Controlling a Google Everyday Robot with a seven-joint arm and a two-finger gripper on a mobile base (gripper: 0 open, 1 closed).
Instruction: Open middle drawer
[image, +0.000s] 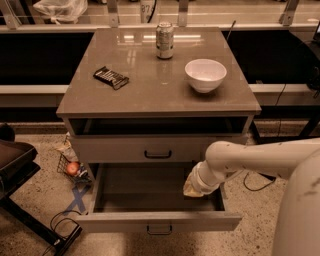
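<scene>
1. The desk (150, 97) fills the middle of the view. Its right side and the floor beyond are partly covered by the robot's pale arm (260, 160), which is cut off at the right and bottom edges of the frame.
2. The middle drawer (159, 221) stands open, well forward of the desk's front edge. Its inside looks bare and dark, and its handle (159, 230) is at the centre of the front.
3. Anything below that open drawer is hidden by it.
4. The upper drawer (125, 149) is shut, and a shadowed recess runs above it, under the desk top.
5. The gripper (191, 189) is inside the open drawer at its right side, near the desk's front right corner. The wrist covers most of it. It is closed, but I cannot tell whether it touches the drawer.
6. A can (164, 40) stands near the middle of the back edge, its label unreadable.
7. A white bowl (205, 75) sits towards the right edge.
8. A dark packet (111, 77) lies towards the left edge.
9. On the floor by the front left corner are a wire basket (67, 167) holding a round reddish thing, a blue taped cross (77, 200), and a cable.
</scene>
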